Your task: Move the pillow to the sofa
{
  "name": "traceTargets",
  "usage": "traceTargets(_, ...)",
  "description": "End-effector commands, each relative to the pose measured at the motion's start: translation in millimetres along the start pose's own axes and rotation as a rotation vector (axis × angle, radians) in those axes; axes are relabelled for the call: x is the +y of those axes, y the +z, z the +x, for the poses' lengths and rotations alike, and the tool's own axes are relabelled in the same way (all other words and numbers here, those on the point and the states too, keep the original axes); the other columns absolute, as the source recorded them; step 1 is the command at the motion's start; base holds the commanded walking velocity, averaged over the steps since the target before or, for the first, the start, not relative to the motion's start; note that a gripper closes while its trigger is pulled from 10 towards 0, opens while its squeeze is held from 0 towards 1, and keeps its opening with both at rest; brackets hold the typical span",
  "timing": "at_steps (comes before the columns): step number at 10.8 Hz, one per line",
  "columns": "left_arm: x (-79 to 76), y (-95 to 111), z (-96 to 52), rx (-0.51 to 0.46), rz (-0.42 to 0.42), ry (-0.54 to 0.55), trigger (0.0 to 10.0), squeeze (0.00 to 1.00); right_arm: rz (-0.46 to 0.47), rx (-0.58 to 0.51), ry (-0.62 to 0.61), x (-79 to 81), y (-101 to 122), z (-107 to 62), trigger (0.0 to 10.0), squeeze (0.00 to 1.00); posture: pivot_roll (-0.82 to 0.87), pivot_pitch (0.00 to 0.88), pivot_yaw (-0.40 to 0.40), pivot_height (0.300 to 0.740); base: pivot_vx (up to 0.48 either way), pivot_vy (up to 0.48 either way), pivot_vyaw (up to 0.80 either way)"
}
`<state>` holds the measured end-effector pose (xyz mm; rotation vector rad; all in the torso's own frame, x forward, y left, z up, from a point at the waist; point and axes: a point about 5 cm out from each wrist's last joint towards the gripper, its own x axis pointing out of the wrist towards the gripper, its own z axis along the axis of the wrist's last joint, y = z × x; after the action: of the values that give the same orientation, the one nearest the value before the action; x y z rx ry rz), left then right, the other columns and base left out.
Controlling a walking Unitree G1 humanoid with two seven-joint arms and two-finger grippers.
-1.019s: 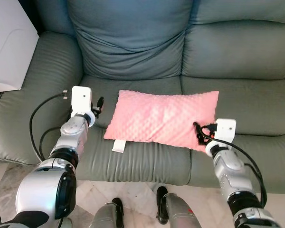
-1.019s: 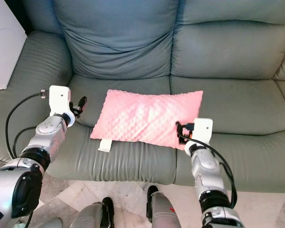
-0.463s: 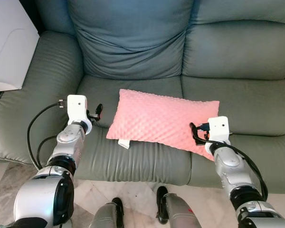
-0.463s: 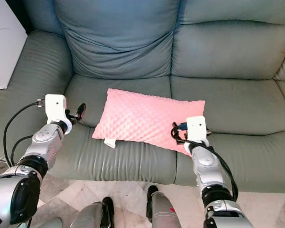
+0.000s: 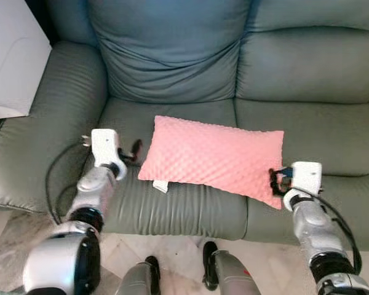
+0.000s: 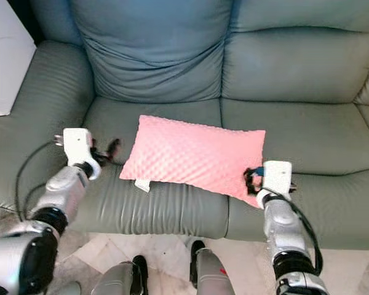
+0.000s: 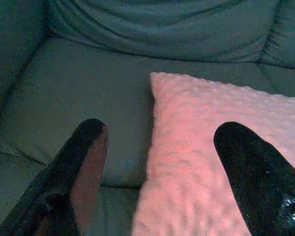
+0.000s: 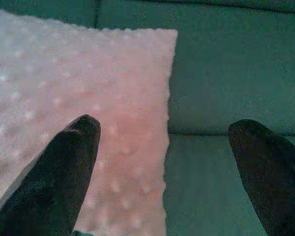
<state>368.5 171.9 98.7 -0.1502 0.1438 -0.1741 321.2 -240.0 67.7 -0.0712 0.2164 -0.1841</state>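
The pink dimpled pillow [image 5: 212, 158] lies flat on the seat of the grey-green leather sofa [image 5: 172, 80], across the seam between the left and middle seat cushions, its long side running left to right and slightly skewed. A small white tag [image 5: 161, 185] sticks out from its near left corner onto the seat.

My left pincer [image 5: 133, 152] is over the left seat cushion, just beside the pillow's left edge. In the left wrist view its two black fingers [image 7: 83, 167] stand spread apart, released, with nothing between them but the pillow's left edge and the bare seat; one finger is over the seat, the other over the pillow's surface. I cannot tell whether either finger touches the pillow.

My right pincer [image 5: 277, 181] is at the pillow's near right corner. In the right wrist view its fingers [image 8: 64, 167] are likewise spread wide and released: one finger over the pink fabric, the other over the grey-green seat to the right of the pillow's edge. Nothing is gripped.

A white object [image 5: 9, 61] stands beyond the sofa's left armrest. Pale tiled floor [image 5: 178, 246] runs along the sofa's near edge, and my legs [image 5: 224, 273] show below it.
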Motion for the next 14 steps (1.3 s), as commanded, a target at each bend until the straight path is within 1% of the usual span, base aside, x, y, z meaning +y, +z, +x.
traceTargets(1, -0.6, -12.2, -5.1, 0.027, -0.018, -0.018, 10.0, 0.00, -0.008, 0.056, -0.064, -14.1, -11.0, -5.5, 10.0, 0.00, -0.14, 0.278, 0.066, 0.740, 0.000, 0.000, 0.00)
traceTargets(2, -2.8, -13.1, -5.1, 0.025, -0.021, -0.027, 10.0, 0.00, -0.013, 0.067, -0.089, -20.3, -11.3, -5.9, 10.0, 0.00, -0.14, 0.276, 0.069, 0.740, 0.000, 0.000, 0.00)
traceTargets(3, -6.4, -16.4, -5.9, 0.026, -0.025, -0.037, 10.0, 0.00, -0.029, 0.138, -0.182, -41.6, -20.4, -8.2, 10.0, 0.00, -0.14, 0.276, 0.072, 0.740, 0.000, 0.000, 0.00)
traceTargets(4, -6.5, -17.2, -6.9, 0.022, -0.028, -0.043, 10.0, 0.00, -0.003, 0.204, -0.228, -52.9, -28.8, -10.4, 10.0, 0.00, -0.13, 0.286, 0.083, 0.740, 0.000, 0.000, 0.00)
traceTargets(5, -6.7, -16.8, -8.6, 0.011, -0.042, -0.069, 10.0, 0.00, 0.016, 0.228, -0.244, -58.0, -31.0, -11.2, 10.0, 0.00, -0.11, 0.303, 0.092, 0.740, 0.000, 0.000, 0.00)
traceTargets(6, -7.1, -15.2, -9.5, 0.006, -0.036, -0.092, 10.0, 0.00, 0.028, 0.254, -0.249, -61.3, -32.6, -9.9, 10.0, 0.00, -0.09, 0.319, 0.098, 0.740, 0.000, 0.000, 0.00)
traceTargets(7, -9.4, -14.7, -10.6, 0.010, -0.033, -0.139, 10.0, 0.00, 0.027, 0.264, -0.249, -63.0, -32.2, -9.2, 10.0, 0.00, -0.08, 0.334, 0.103, 0.740, 0.000, 0.000, 0.00)
traceTargets(8, -11.1, -19.1, -13.2, 0.045, -0.025, -0.188, 10.0, 0.00, 0.046, 0.261, -0.257, -64.9, -27.6, -6.1, 10.0, 0.00, -0.07, 0.344, 0.104, 0.740, 0.000, 0.000, 0.00)
traceTargets(9, -8.5, -24.7, -15.2, 0.083, -0.015, -0.183, 10.0, 0.00, 0.051, 0.241, -0.251, -61.1, -23.2, -3.2, 10.0, 0.00, -0.07, 0.348, 0.104, 0.740, 0.000, 0.000, 0.00)
traceTargets(10, -8.3, -24.1, -14.5, 0.099, -0.008, -0.172, 10.0, 0.00, 0.061, 0.237, -0.239, -57.6, -23.8, -2.6, 10.0, 0.00, -0.07, 0.344, 0.103, 0.740, 0.000, 0.000, 0.00)
traceTargets(11, -13.6, -17.5, -11.3, 0.082, -0.018, -0.190, 10.0, 0.00, 0.078, 0.224, -0.218, -49.6, -24.7, -2.2, 10.0, 0.00, -0.08, 0.333, 0.103, 0.740, 0.000, 0.000, 0.00)
traceTargets(12, -15.1, -16.3, -10.9, 0.080, -0.019, -0.195, 10.0, 0.00, 0.085, 0.215, -0.216, -47.7, -24.2, -1.9, 10.0, 0.00, -0.08, 0.330, 0.101, 0.740, 0.000, 0.000, 0.00)
traceTargets(13, -20.3, -14.1, -10.2, 0.070, -0.001, -0.217, 10.0, 0.00, 0.102, 0.185, -0.188, -40.0, -20.7, -0.6, 10.0, 0.00, -0.08, 0.314, 0.094, 0.740, 0.000, 0.000, 0.00)
traceTargets(14, -21.7, -9.6, -9.1, 0.043, 0.013, -0.202, 10.0, 0.00, 0.133, 0.092, -0.165, -34.8, -8.7, 1.4, 10.0, 0.00, -0.09, 0.298, 0.083, 0.740, 0.000, 0.000, 0.00)
